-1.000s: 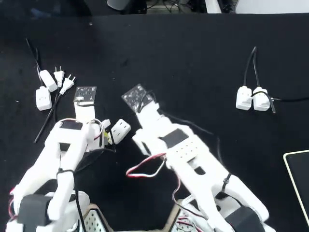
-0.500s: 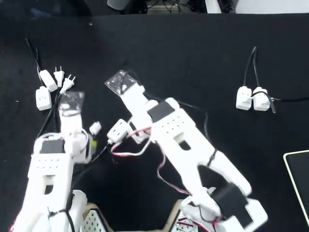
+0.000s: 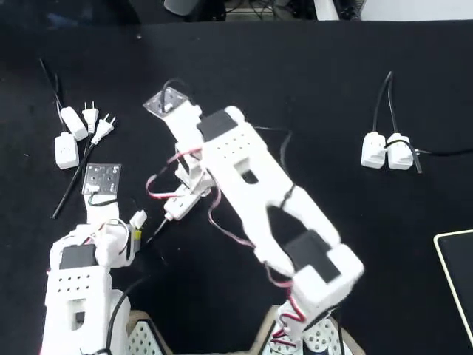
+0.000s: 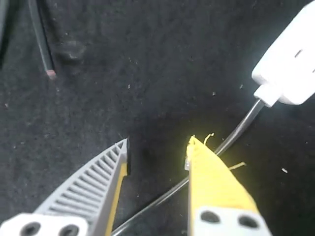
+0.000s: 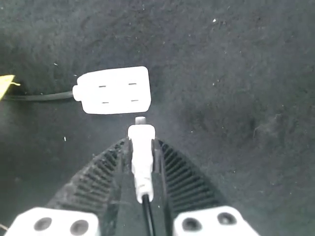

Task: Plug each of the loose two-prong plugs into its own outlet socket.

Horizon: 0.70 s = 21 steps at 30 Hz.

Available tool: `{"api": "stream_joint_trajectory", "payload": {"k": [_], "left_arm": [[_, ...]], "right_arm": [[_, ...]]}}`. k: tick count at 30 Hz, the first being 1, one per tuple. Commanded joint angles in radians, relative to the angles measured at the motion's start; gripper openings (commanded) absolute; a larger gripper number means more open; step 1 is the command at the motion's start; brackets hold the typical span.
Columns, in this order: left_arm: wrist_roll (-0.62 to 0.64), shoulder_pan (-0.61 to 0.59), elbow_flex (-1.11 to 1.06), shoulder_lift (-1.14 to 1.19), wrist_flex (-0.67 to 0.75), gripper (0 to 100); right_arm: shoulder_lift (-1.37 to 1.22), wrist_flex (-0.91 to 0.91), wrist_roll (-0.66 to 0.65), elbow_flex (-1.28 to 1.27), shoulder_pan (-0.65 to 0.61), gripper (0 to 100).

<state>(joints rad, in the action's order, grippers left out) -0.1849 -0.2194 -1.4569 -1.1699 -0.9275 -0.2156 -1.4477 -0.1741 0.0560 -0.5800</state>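
My right gripper (image 5: pixel 141 147) is shut on a white two-prong plug (image 5: pixel 141 160) with a black cord. Its prongs point at a white outlet socket (image 5: pixel 114 90) lying flat on the black cloth, a short gap away. In the high view the right gripper (image 3: pixel 190 177) hangs just beyond that outlet socket (image 3: pixel 176 208). My left gripper (image 4: pixel 157 150) is open, one grey finger and one yellow, low over the cloth. The outlet's black cable (image 4: pixel 236 129) runs by the yellow finger, and the outlet socket (image 4: pixel 290 64) lies ahead of it. Seen from above, the left gripper (image 3: pixel 137 225) sits beside the outlet.
At the far left lie another white outlet (image 3: pixel 66 150) and loose plugs (image 3: pixel 97 124) with black cords. A plugged pair (image 3: pixel 386 150) rests at the right. A tablet corner (image 3: pixel 457 274) shows at the right edge. The black cloth between is open.
The right arm has swung left and stretched farther out, turning its gripper with the plug down toward the outlet. The left arm has drawn back toward the table's front edge.
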Motion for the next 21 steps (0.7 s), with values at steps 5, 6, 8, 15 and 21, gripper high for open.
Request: {"api": "stream_joint_trajectory", "payload": {"k": [5,6,8,15,21], "left_arm": [[-0.011,-0.012,0.008,-0.018,0.006,20],[-0.011,-0.012,0.008,-0.018,0.006,20],[-0.011,-0.012,0.008,-0.018,0.006,20],[-0.011,-0.015,0.01,-0.018,0.006,20],[-0.011,-0.124,0.019,-0.028,0.006,20]], "right_arm": [[-0.17,-0.107,-0.008,0.288,-0.014,1.1],[-0.185,-0.107,-0.008,0.303,-0.014,1.1],[-0.216,-0.107,-0.008,0.335,-0.015,1.1],[-0.297,-0.167,-0.008,0.427,-0.081,1.1],[-0.321,-0.163,-0.072,0.432,-0.086,1.1]]}}
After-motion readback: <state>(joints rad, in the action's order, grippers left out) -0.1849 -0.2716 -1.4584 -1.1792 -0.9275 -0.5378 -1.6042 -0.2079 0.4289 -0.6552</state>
